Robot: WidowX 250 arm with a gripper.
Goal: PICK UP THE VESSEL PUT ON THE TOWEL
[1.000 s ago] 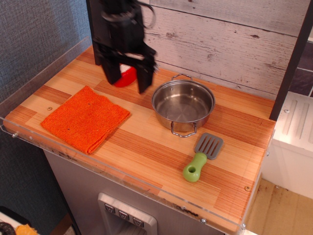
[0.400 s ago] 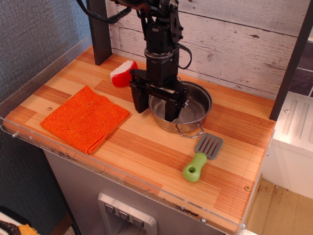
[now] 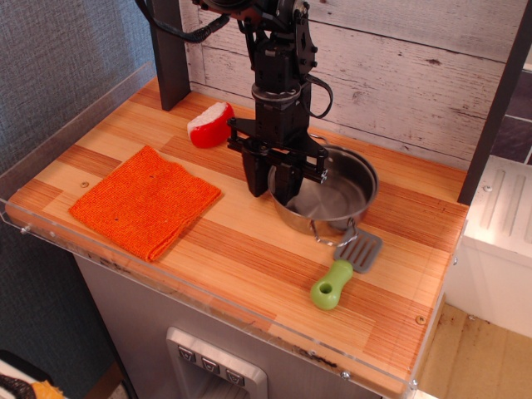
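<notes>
vessel (image 3: pixel 328 193) sits right of centre on wooden surface (image 3: pixel 249 241), not lifted. hand (image 3: pixel 272 177) narrow, fingers straddling its left rim, grip unconfirmed. towel (image 3: pixel 145 200) bare, well left. lift, carry, placing all remain.

- The claw (image 3: pixel 275 180) hides the vessel's (image 3: pixel 332 199) left rim, so can't tell if it's actually gripped
- spatula (image 3: pixel 344 270) blade partly tucked behind the pot's handle
</notes>
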